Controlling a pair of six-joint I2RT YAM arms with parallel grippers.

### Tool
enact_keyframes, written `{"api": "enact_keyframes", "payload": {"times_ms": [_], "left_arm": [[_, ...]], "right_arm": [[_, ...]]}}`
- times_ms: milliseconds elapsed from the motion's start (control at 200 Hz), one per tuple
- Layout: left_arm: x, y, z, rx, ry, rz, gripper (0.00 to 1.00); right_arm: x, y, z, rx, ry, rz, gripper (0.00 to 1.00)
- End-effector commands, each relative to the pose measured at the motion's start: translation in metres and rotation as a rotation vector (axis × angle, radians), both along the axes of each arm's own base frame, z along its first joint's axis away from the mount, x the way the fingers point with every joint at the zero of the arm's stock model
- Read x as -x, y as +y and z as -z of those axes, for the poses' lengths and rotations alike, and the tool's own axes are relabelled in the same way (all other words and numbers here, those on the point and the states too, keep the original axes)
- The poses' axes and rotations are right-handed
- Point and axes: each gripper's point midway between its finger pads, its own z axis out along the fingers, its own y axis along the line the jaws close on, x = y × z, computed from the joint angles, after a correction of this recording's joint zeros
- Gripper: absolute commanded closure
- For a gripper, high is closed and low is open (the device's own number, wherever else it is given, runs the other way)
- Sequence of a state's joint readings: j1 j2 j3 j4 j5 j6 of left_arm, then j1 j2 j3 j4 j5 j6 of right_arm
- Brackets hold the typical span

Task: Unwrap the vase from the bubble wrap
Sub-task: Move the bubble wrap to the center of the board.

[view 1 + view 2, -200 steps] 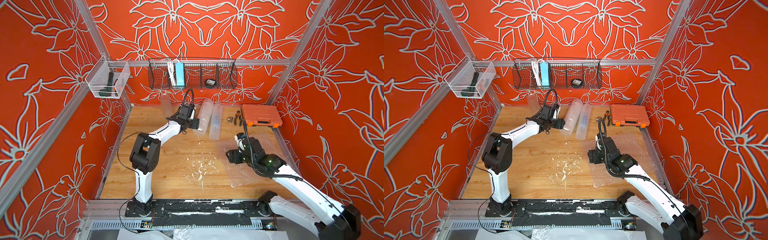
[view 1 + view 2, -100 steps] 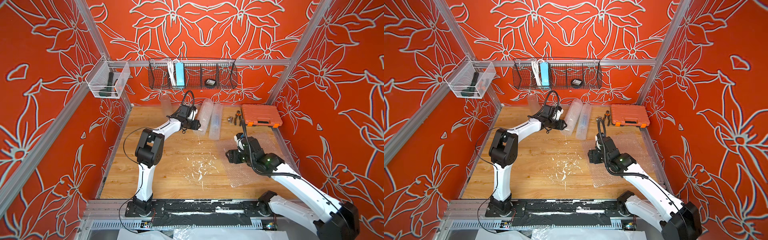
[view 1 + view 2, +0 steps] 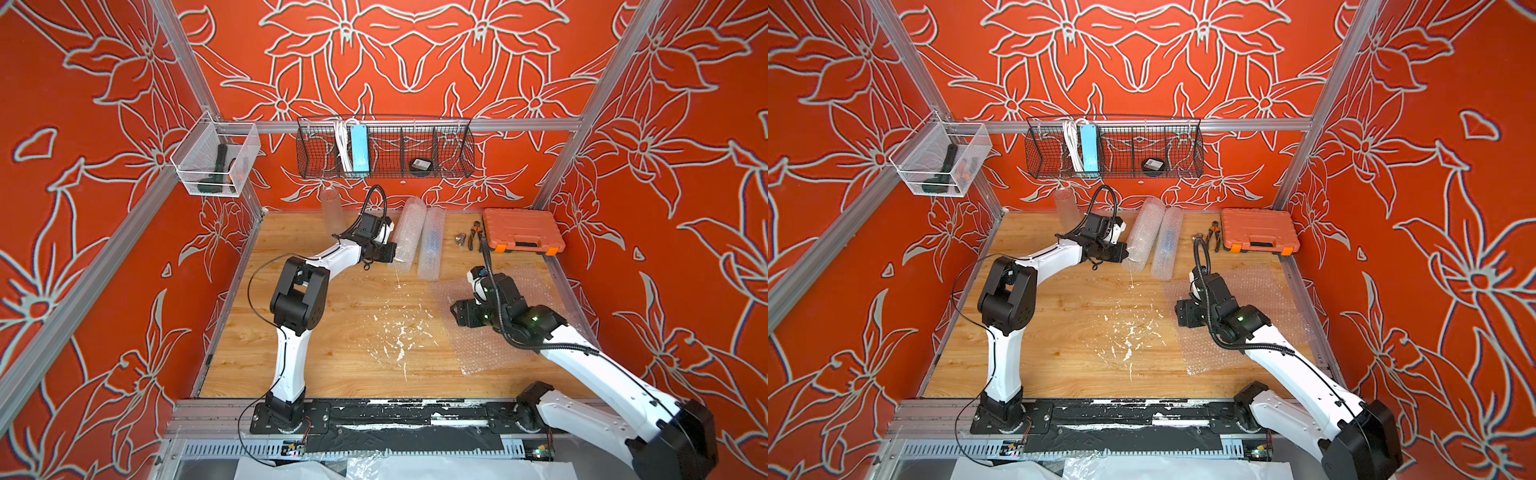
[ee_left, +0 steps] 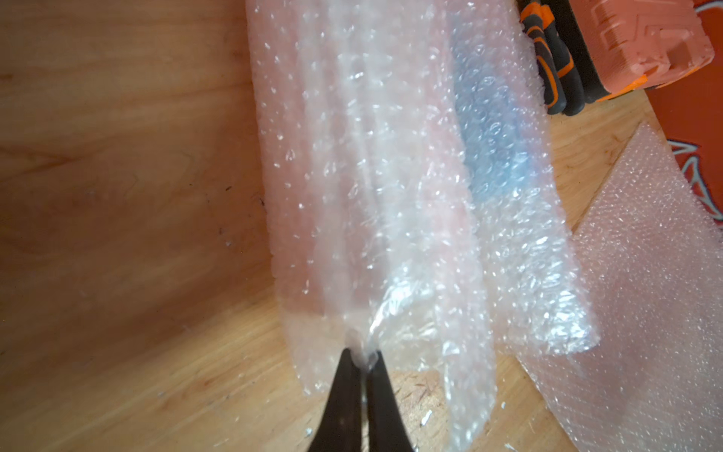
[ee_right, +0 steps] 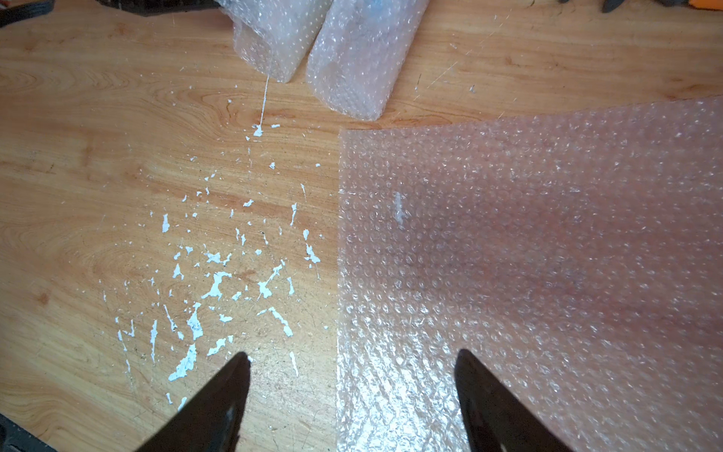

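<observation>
My left hand is pinched fully shut on a loose flap at the end of the bubble wrap roll. The roll lies near the back edge of the surface, with a second roll just beside it on the side toward the right edge.

I have only a thin bit of film at my fingertips, so I judge the pull should be slow and low. It should go across the roll's length, so the roll turns and pays out wrap rather than dragging along whole. A sharp tug could tear the film or slip it out of my grip. If the roll slides instead of unrolling, something must pin it.

My right hand is spread wide and holds nothing. It hovers over the edge of a flat bubble wrap sheet by the right edge of the surface, well apart from the rolls, and could come across to steady the roll.

I can't make out the vase through the layers I hold.
</observation>
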State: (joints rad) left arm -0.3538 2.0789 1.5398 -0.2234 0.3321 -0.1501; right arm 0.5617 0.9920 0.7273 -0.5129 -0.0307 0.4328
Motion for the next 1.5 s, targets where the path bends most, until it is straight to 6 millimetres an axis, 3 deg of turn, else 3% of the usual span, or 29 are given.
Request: {"api": "enact_keyframes", "payload": {"times_ms": [0, 175, 425, 721, 1006, 1206, 1276, 1396, 1496], "left_arm": [[0.014, 0.012, -0.025, 0.037, -0.022, -0.073, 1.0], [0.051, 0.03, -0.032, 0.068, -0.021, -0.15, 1.0], [0.131, 0.028, -0.033, 0.176, 0.043, -0.143, 1.0], [0.22, 0.015, -0.024, 0.225, 0.115, -0.089, 1.0], [0.277, -0.001, -0.031, 0.294, 0.164, 0.01, 1.0], [0.302, -0.007, -0.022, 0.302, 0.205, 0.092, 1.0], [0.302, -0.004, -0.022, 0.276, 0.2, 0.09, 0.9], [0.289, 0.004, -0.037, 0.23, 0.111, 0.06, 0.54], [0.271, 0.014, -0.054, 0.198, 0.019, 0.016, 0.34]], "right_arm": [[-0.006, 0.008, -0.009, -0.034, -0.013, -0.016, 0.17], [-0.006, 0.015, -0.003, -0.053, 0.008, -0.039, 0.17], [-0.01, 0.031, 0.004, -0.098, 0.036, -0.088, 0.17], [-0.017, 0.077, 0.012, -0.219, 0.124, -0.222, 0.2], [-0.026, 0.114, 0.012, -0.3, 0.177, -0.317, 0.25], [-0.023, 0.141, 0.012, -0.343, 0.22, -0.379, 0.29], [-0.023, 0.146, 0.012, -0.346, 0.218, -0.386, 0.28], [-0.025, 0.152, 0.012, -0.342, 0.221, -0.387, 0.28], [-0.028, 0.157, 0.009, -0.35, 0.217, -0.389, 0.28]]}}
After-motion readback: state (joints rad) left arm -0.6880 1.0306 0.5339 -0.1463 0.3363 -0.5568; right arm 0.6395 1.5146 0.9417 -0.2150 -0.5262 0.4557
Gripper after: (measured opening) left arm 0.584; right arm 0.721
